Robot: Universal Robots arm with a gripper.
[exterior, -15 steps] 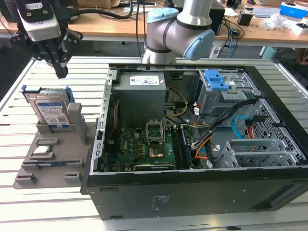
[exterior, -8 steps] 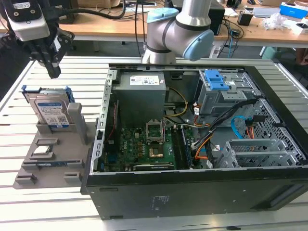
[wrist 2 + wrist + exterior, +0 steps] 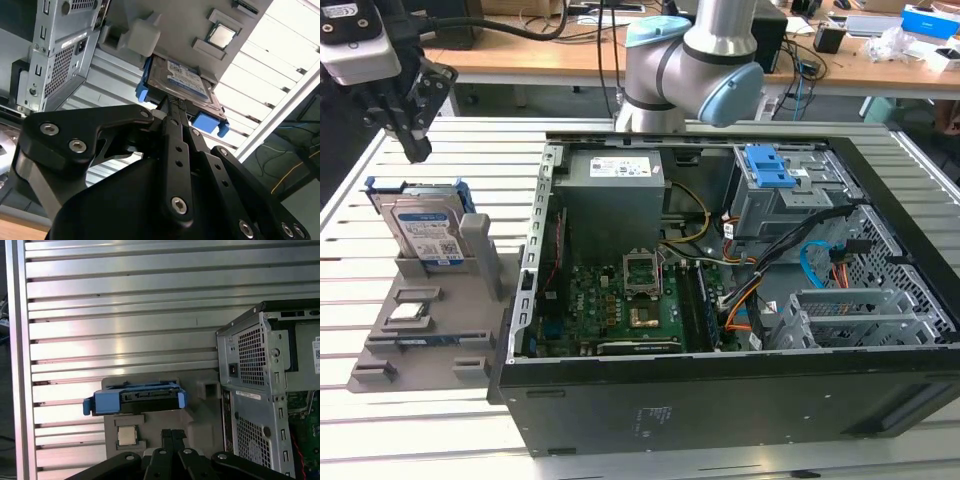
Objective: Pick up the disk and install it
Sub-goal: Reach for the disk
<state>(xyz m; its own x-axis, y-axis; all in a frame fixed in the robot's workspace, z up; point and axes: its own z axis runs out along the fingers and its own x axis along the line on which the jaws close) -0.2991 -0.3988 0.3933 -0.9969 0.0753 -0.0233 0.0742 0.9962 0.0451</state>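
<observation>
Exterior view: I'm hovering pincer (image 3: 417, 153), closed and empty, above upright disk (image 3: 425, 232) in grey holder (image 3: 420, 300), not touching. I'm judging squaring up over its top edge as key.

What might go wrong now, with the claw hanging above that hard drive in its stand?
1. The claw looks shut; coming down like that, it might knock the disk on its top edge instead of straddling it.
2. The disk stands upright in a slot of the grey holder; an off-centre grip may jam or tilt it.
3. Loose cables lie in the open computer case; a carried disk might snag them.
</observation>
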